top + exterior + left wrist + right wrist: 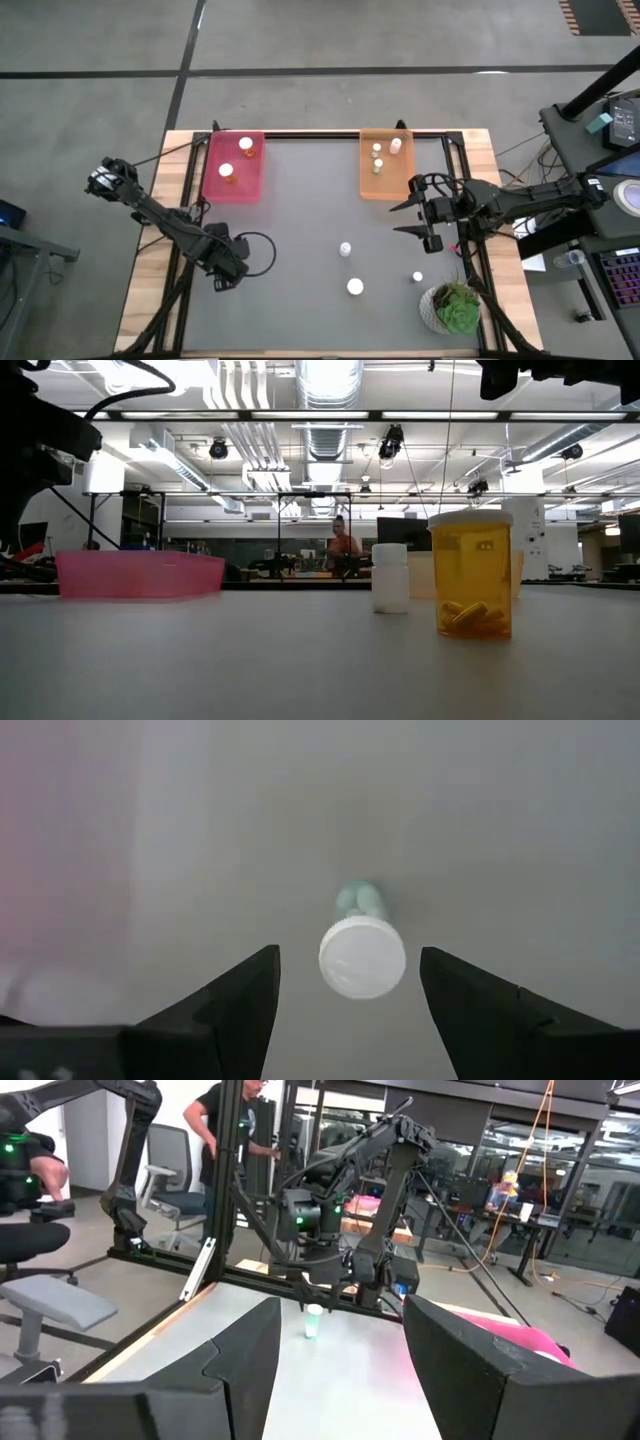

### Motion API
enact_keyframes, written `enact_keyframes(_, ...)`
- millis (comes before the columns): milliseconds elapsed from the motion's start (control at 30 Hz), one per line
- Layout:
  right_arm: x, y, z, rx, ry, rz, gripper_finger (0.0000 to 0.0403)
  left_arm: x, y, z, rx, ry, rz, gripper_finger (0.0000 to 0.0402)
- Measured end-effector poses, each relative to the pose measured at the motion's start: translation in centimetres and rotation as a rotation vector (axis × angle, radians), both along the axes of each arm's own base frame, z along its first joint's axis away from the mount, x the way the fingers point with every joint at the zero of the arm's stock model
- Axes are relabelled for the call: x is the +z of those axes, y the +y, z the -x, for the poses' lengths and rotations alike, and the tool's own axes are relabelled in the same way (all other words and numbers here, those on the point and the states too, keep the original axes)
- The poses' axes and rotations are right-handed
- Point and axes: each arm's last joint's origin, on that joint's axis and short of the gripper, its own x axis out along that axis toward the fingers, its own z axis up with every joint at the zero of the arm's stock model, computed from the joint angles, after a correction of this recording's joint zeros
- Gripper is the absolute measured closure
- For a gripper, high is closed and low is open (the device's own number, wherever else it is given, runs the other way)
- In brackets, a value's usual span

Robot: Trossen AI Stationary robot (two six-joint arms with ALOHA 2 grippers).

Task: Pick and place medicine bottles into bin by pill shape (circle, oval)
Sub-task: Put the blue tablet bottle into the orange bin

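From above, the left gripper (222,285) is largely lost against its own dark arm, and pill shapes cannot be read in any bottle. Its wrist view shows the jaws open and empty, with one white-capped bottle (362,955) on the mat between and beyond the fingertips, untouched. The right gripper (412,218) hangs open beside the orange bin (385,190), holding nothing. Four bottles (355,287) stand loose on the mat, others in the pink bin (235,185) and orange bin.

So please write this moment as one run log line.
left gripper: open, empty | right gripper: open, empty | pink bin: two bottles | orange bin: bottles
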Motion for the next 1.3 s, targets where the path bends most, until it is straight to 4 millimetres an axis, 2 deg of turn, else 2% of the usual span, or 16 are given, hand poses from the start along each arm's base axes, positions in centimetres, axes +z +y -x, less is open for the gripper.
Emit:
enact_keyframes(200,0.0,0.0,0.0,0.000,0.000,0.000,0.0197,-0.2,-0.1,-0.2,0.006,-0.017,0.012,0.0182)
enact_keyframes(700,-0.1,0.0,0.0,-0.003,0.008,-0.006,0.0197,-0.2,-0.2,-0.3,0.007,-0.028,0.020,0.0286)
enact_keyframes(967,-0.1,0.0,0.0,-0.007,0.008,-0.008,0.0197,0.2,-0.3,-0.5,0.009,-0.039,0.027,0.0296)
enact_keyframes(1133,-0.1,0.0,0.0,-0.006,0.012,-0.022,0.0197,1.8,-0.3,-1.6,0.047,-0.090,0.062,0.0297)
enact_keyframes(1300,-0.1,0.0,0.1,-0.006,0.020,-0.035,0.0197,4.4,0.9,-4.2,0.090,-0.174,0.096,0.0297)
